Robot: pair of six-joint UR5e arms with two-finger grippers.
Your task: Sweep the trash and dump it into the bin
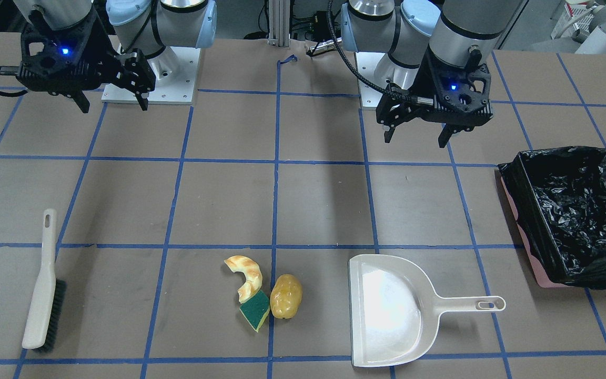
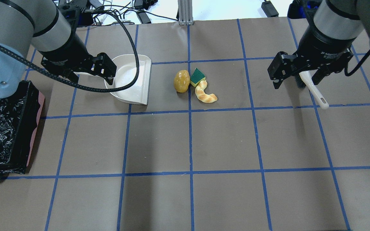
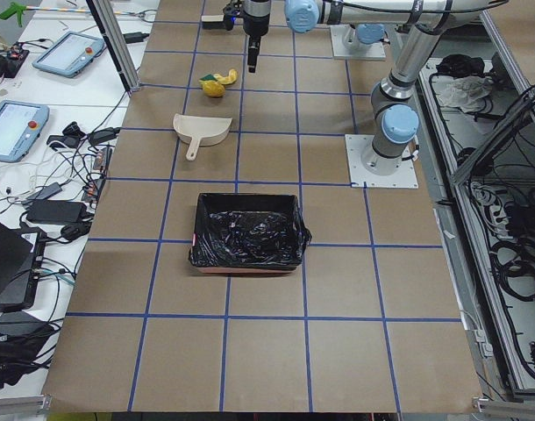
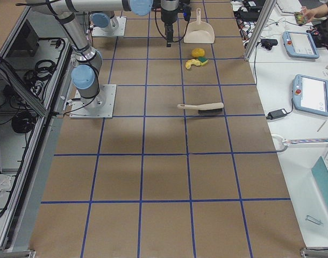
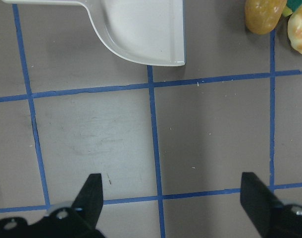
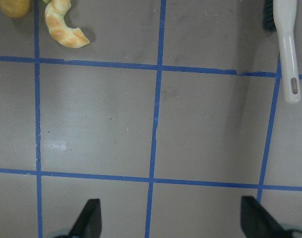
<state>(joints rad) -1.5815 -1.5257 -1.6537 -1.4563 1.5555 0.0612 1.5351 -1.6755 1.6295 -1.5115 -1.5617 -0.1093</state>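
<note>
The trash lies together on the table: a tan croissant (image 1: 245, 276), a yellow-brown potato (image 1: 285, 296) and a green-and-yellow sponge (image 1: 255, 309). In the overhead view the croissant (image 2: 205, 94), potato (image 2: 181, 81) and sponge (image 2: 197, 76) sit mid-table. The bin (image 1: 524, 210), lined with a black bag, stands at the robot's left (image 2: 27, 128). My left gripper (image 1: 418, 134) hovers open and empty above the table near the dustpan (image 2: 92, 78). My right gripper (image 1: 115, 105) hovers open and empty above bare table.
A beige dustpan (image 1: 387, 310) lies between the trash and the bin, its mouth toward the trash. A beige brush with black bristles (image 1: 42, 284) lies on the robot's right. Blue tape lines grid the brown table.
</note>
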